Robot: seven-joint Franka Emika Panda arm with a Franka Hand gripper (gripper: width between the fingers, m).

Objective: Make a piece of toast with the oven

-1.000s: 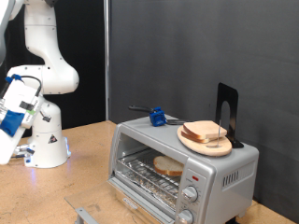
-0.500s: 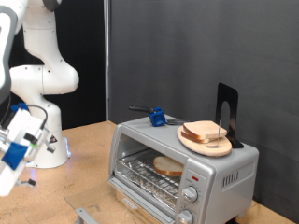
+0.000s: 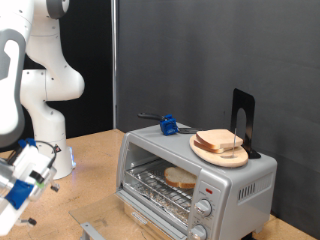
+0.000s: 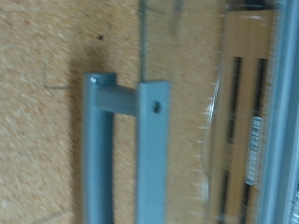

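Hovering low beside the oven (image 3: 195, 178), door down.
Toast (image 3: 180, 179) sits on its rack; my fingers (image 3: 18, 180) are blurred, grip open.

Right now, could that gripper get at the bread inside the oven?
Probably yes: the oven door hangs open, leaving the bread slice on its rack exposed, though the gripper sits low, well off to the exterior view's left.

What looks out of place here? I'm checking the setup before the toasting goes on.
Nothing looks spilled or damaged. The oven door hangs open with a piece of toast on its rack. A wooden plate of bread sits on the oven's top, an unusual spot.
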